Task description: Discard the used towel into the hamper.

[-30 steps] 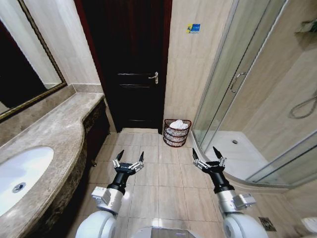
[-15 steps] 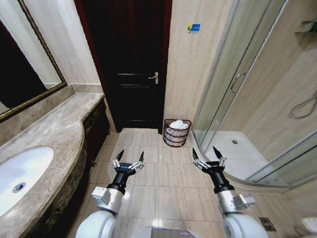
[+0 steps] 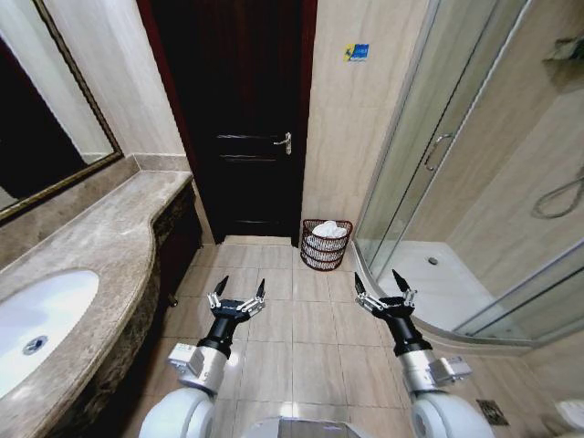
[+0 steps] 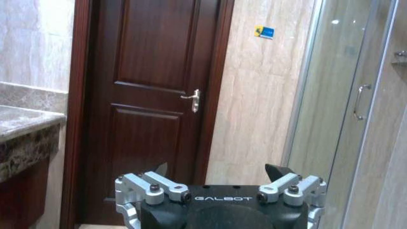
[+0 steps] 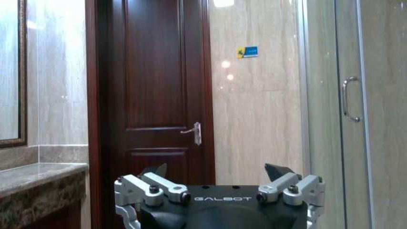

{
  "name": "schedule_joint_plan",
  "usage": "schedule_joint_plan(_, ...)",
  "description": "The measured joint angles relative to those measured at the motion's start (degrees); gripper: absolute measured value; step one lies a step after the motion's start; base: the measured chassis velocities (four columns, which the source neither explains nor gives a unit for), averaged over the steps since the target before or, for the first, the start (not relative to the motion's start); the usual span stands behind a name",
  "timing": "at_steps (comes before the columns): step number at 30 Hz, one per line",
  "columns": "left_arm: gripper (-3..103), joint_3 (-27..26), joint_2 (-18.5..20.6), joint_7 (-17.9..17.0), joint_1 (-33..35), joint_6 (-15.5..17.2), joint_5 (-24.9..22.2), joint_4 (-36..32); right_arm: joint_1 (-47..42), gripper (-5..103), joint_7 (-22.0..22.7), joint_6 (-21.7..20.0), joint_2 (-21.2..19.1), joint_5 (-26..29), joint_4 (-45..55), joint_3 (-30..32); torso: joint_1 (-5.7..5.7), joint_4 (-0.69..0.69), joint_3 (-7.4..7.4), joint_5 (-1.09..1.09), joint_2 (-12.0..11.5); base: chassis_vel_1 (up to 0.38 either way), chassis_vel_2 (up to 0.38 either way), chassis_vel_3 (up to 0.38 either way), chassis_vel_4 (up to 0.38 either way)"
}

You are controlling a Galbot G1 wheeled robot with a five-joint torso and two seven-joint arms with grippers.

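The hamper (image 3: pixel 326 245), a small dark reddish-brown openwork basket, stands on the floor against the wall between the door and the shower glass. A white towel (image 3: pixel 329 230) lies bunched in its top. My left gripper (image 3: pixel 239 291) hangs open over the floor tiles, well short of the hamper and to its left. My right gripper (image 3: pixel 378 282) is open too, nearer me than the hamper and to its right. Both hold nothing. In the wrist views each gripper (image 4: pixel 219 171) (image 5: pixel 216 171) points at the door with its fingers spread.
A dark wooden door (image 3: pixel 240 119) is shut straight ahead. A marble counter (image 3: pixel 100 255) with a white sink (image 3: pixel 41 321) runs along the left. The glass shower enclosure (image 3: pixel 438 164) curves along the right. Tiled floor (image 3: pixel 306 338) lies open between them.
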Motion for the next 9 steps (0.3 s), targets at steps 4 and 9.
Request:
schedule_joint_plan(4, 100, 0.0, 0.0, 0.0, 0.0, 0.0, 0.0, 0.0, 0.0, 100, 0.0, 0.0, 0.0, 0.0, 0.0, 0.0, 0.00, 0.00, 0.00, 0.00, 0.0, 0.000, 0.000, 0.000, 0.000)
schedule_joint_plan(9, 100, 0.0, 0.0, 0.0, 0.0, 0.0, 0.0, 0.0, 0.0, 100, 0.0, 0.0, 0.0, 0.0, 0.0, 0.0, 0.00, 0.00, 0.00, 0.00, 0.0, 0.000, 0.000, 0.000, 0.000)
